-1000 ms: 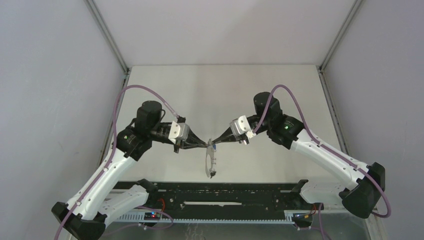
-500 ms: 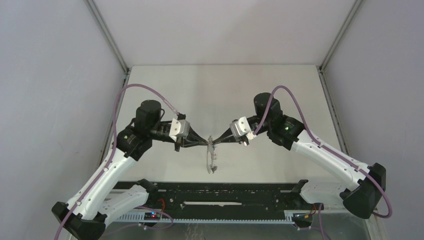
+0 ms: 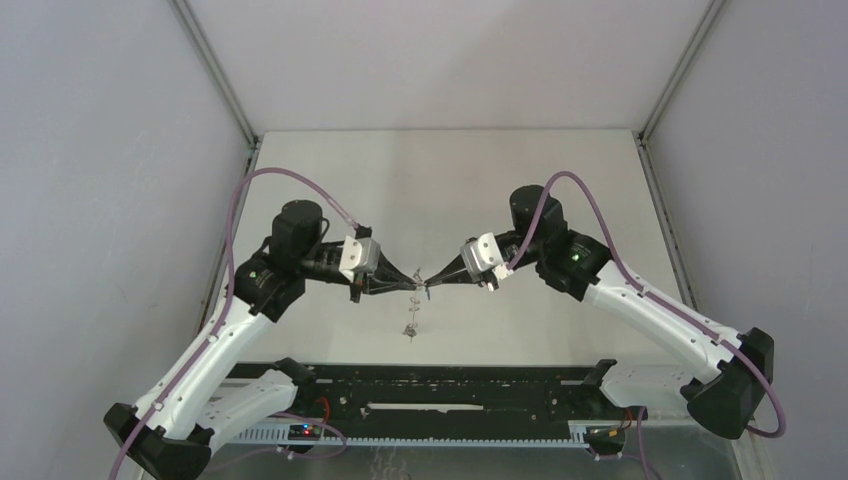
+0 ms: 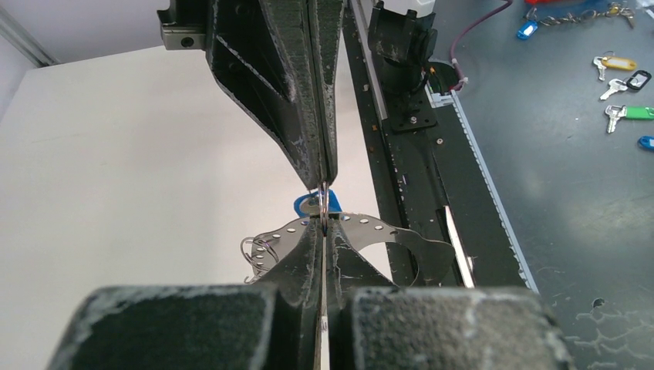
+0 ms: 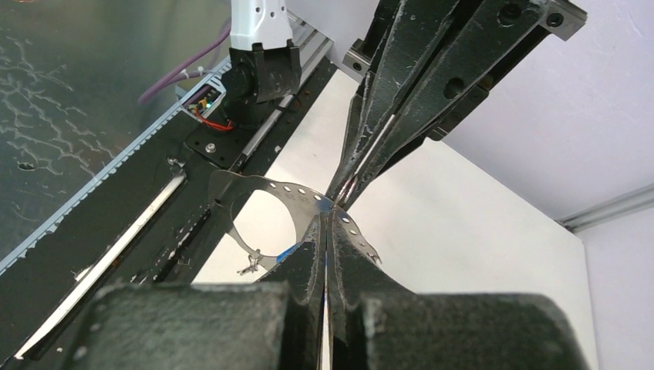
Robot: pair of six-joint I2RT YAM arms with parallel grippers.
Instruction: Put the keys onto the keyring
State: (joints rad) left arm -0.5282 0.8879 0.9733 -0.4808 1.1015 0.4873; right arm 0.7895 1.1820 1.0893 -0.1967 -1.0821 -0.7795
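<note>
At the wrists only: left gripper (image 4: 324, 231) clamps keyring (image 4: 393, 231), right gripper (image 4: 325, 187) pinches blue key (image 4: 305, 205).

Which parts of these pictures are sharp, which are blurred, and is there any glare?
Top external view: soft, even light, no hard shadows; the keyring is too small to resolve. Left wrist view: the fingers are blurred near the lens, the keyring and blue key are sharp. Right wrist view: same foreground blur; bright sheen on the keyring.

Silvery keyring (image 4: 370, 225) dotted with small holes, blue-headed key (image 4: 303, 205), black left hand (image 4: 322, 230), black right hand (image 4: 325, 185)
</note>
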